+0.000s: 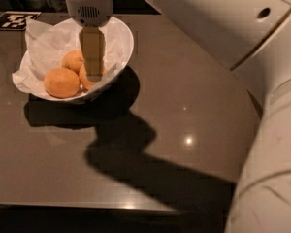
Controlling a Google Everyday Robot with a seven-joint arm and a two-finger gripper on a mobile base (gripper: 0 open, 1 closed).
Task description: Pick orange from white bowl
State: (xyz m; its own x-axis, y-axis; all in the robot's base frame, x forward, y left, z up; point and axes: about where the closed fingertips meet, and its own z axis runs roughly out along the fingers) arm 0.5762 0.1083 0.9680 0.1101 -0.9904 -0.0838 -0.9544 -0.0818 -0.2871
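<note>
The white bowl (122, 38) stands at the table's far left, lined with crumpled white paper (41, 45) that sticks out past its rim. Three oranges lie in it: one at the front left (61, 82), one behind it (72, 60), and one at the right (85, 76), partly hidden by the gripper. My gripper (93, 75) hangs down at a slight tilt from above, over the right side of the bowl, its tip at the right orange. I see it edge-on as one tan bar.
The bowl stands on a dark glossy table (184, 106). A black-and-white marker tag (14, 20) lies at the far left corner. My white arm (242, 42) reaches across the upper right and casts a wide shadow on the table.
</note>
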